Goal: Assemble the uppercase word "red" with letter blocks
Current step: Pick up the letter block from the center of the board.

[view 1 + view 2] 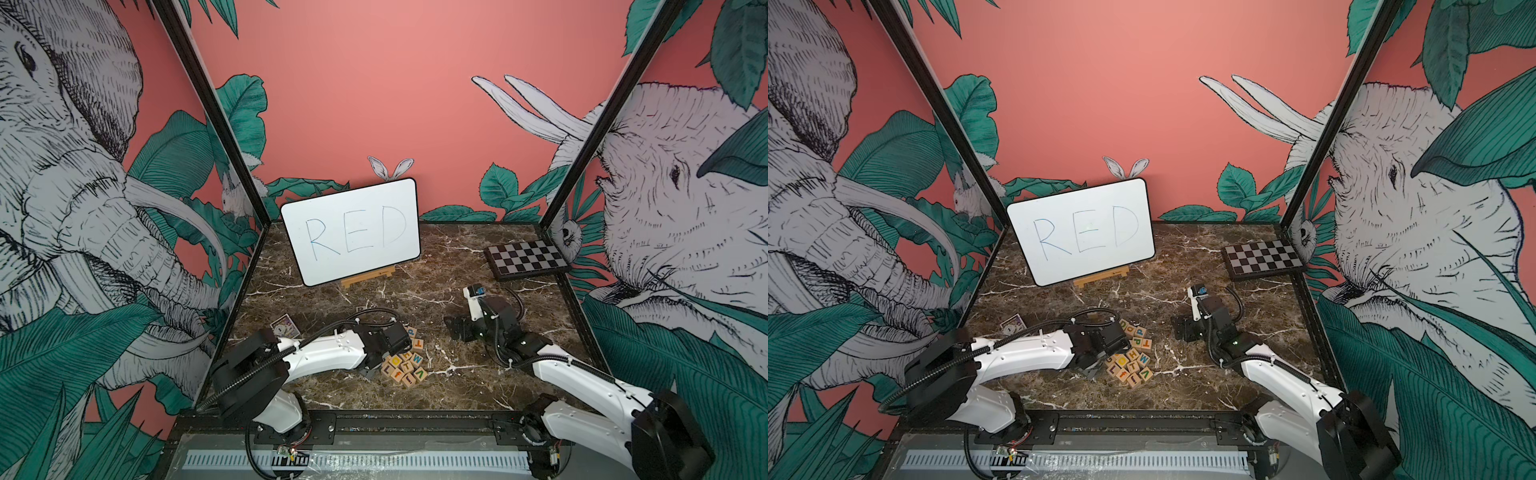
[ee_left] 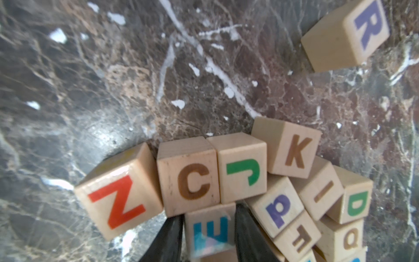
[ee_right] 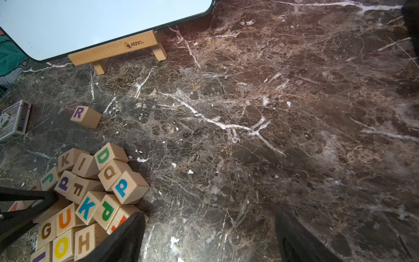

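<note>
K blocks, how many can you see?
2. A brown K block on the pile's side facing the lone R block; a blue K block beside the orange U block. More may be hidden.

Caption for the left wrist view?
Left gripper straddling the pale wooden blue-E cube in the letter-block pile; the purple-R cube lies apart on the brown marble tabletop.

A whiteboard (image 1: 351, 230) lettered RED in blue is propped on a wooden easel (image 1: 368, 277) at frame centre, on the dark marbled surface (image 1: 440, 270). A checkered board (image 1: 525, 257) is laid flat at its right, and a small printed box (image 1: 286, 326) is seen lower left of centre.
</note>
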You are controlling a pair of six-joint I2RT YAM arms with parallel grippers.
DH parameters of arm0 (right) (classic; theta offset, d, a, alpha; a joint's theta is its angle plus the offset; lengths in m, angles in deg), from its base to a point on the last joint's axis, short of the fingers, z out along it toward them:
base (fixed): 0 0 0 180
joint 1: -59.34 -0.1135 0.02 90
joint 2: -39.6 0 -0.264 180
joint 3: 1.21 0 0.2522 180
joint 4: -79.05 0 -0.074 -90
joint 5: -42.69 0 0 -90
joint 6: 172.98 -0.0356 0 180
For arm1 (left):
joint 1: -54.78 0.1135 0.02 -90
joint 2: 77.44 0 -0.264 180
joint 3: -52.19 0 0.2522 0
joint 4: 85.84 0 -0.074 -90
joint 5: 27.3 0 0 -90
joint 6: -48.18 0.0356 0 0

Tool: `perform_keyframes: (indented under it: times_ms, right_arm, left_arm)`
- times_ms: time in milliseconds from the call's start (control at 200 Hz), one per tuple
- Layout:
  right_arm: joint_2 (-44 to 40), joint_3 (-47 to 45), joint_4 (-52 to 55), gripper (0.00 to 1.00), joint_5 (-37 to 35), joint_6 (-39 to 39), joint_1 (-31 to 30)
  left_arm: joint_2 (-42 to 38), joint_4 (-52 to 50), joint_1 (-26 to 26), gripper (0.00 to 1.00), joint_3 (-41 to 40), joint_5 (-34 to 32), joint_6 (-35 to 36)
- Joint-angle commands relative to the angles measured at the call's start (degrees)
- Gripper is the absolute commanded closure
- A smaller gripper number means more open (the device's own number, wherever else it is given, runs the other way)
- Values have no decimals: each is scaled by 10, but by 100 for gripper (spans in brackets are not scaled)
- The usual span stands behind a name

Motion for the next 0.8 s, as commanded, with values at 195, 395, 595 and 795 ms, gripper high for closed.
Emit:
perform_keyframes:
  times_ms: [195,395,595,795]
  right_arm:
    - [-6,-2,-3,11,-2,6,1]
    - [-5,-2,-2,11,-3,6,1]
    - [-3,-2,-3,11,-6,7,1]
    - [1,-1,-4,11,-1,6,1]
  left_arm:
    - [-5,-63,-2,62,37,-32,54]
    - [5,-94,-2,60,64,-27,104]
    - [11,-68,-2,59,38,-13,98]
    - [-3,-70,-2,46,39,-34,111]
